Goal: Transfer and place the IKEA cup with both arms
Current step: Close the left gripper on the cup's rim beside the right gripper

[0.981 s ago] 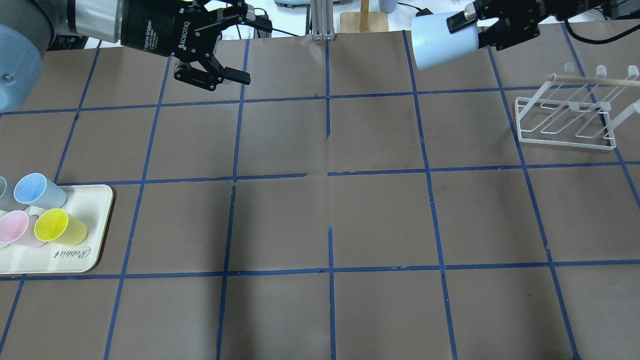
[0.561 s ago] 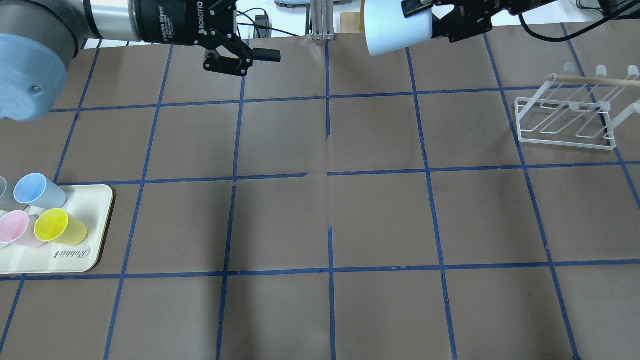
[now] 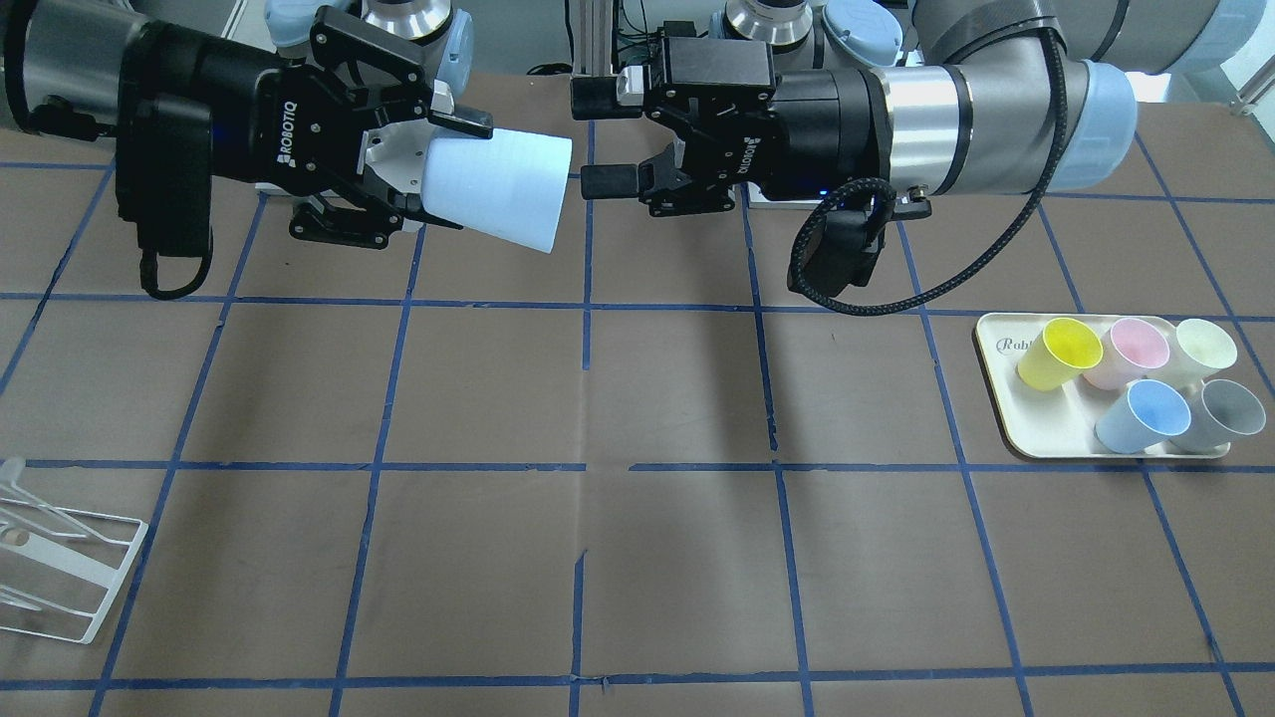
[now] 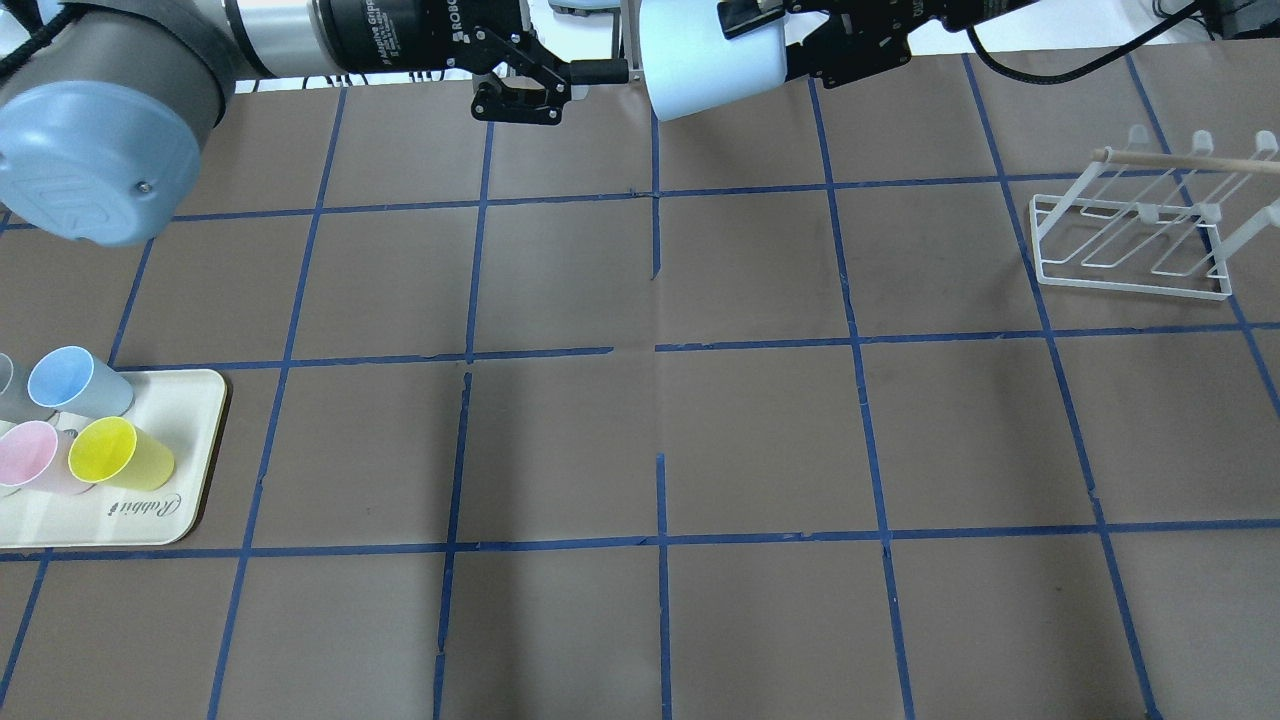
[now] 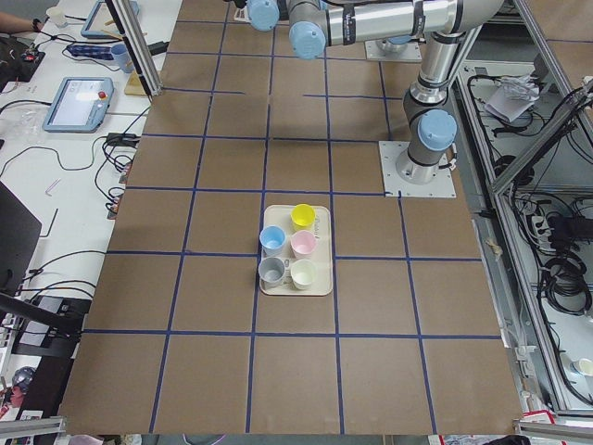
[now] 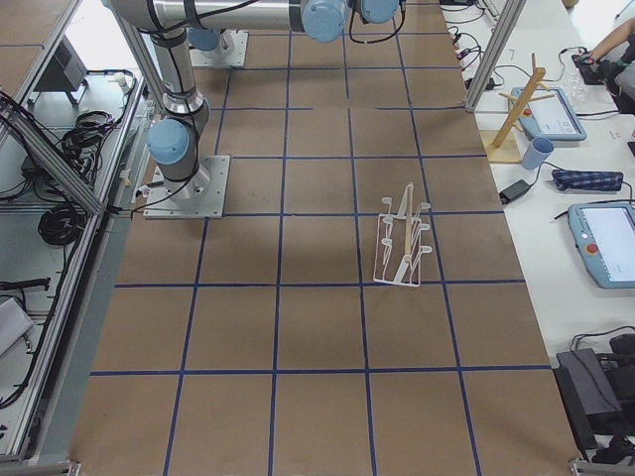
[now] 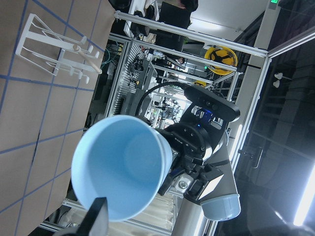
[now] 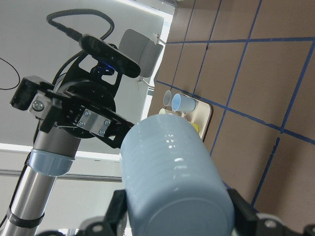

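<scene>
The IKEA cup [image 3: 498, 189], pale light blue, is held on its side above the table's far edge. My right gripper [image 3: 438, 174] is shut on its narrow base end. Its rim points at my left gripper [image 3: 596, 139]. The left gripper is open and empty, with its fingertips [image 3: 598, 182] just short of the rim. In the overhead view the cup [image 4: 715, 55] lies near the centre line. The left wrist view looks straight into the cup's mouth [image 7: 120, 164]. The right wrist view shows the cup's outer wall [image 8: 172, 172].
A cream tray [image 3: 1006, 418] on my left side holds a second blue cup [image 3: 1146, 413], a yellow cup [image 3: 1061, 354], a grey cup [image 3: 1220, 413], a pink one and a cream one. A white wire rack [image 4: 1135, 240] stands on my right side.
My right gripper has carried the cup leftwards towards the centre line. My left gripper has moved right to meet it. The gap between them has nearly closed.
</scene>
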`<act>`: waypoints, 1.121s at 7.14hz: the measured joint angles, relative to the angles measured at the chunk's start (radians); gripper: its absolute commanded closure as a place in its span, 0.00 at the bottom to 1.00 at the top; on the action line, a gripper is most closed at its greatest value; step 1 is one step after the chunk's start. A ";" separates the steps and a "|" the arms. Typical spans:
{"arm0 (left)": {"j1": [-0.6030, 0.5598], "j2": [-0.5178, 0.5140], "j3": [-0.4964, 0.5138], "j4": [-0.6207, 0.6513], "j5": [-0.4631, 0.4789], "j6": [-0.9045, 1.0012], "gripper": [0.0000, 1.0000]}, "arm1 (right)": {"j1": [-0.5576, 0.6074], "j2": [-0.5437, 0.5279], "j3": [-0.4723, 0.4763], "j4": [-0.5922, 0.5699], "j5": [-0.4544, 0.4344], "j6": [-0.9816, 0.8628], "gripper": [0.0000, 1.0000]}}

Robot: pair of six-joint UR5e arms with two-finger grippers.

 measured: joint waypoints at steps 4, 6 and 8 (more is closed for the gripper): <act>-0.019 -0.019 0.007 0.014 -0.068 0.000 0.02 | 0.015 -0.024 -0.001 -0.004 0.000 -0.004 0.59; -0.045 -0.026 0.008 0.019 -0.084 0.000 0.02 | 0.016 -0.029 -0.001 -0.008 0.000 -0.005 0.57; -0.060 -0.029 0.008 0.020 -0.102 0.000 0.48 | 0.016 -0.031 -0.003 -0.011 0.000 -0.005 0.56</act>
